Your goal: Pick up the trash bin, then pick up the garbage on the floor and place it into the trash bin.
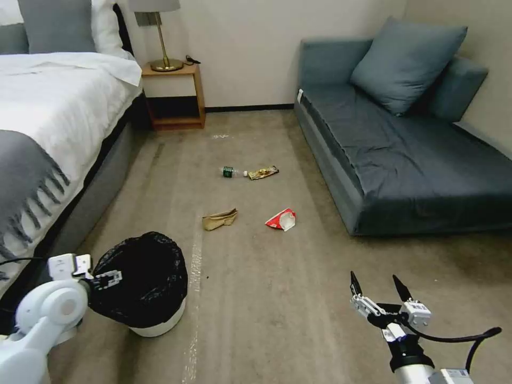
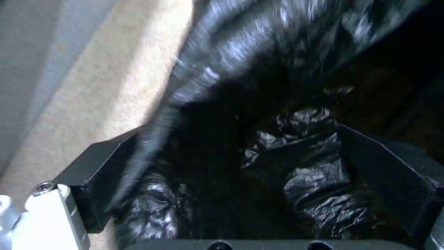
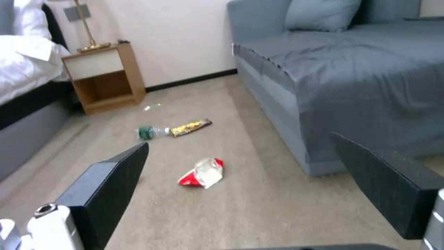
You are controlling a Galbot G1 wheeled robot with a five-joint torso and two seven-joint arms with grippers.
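Flanking the litter (image 1: 250, 197), bed (image 1: 53, 117) and sofa (image 1: 405, 149); left tool (image 1: 109, 279) hangs open over bin (image 1: 141, 285), right tool (image 1: 380, 290) gapes wide, empty

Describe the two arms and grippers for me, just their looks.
Both arms are white, with rounded joint housings. The left gripper has a white body with black fingers. The right gripper has pointed black fingers on white blocks, with a black cable looping off its wrist.
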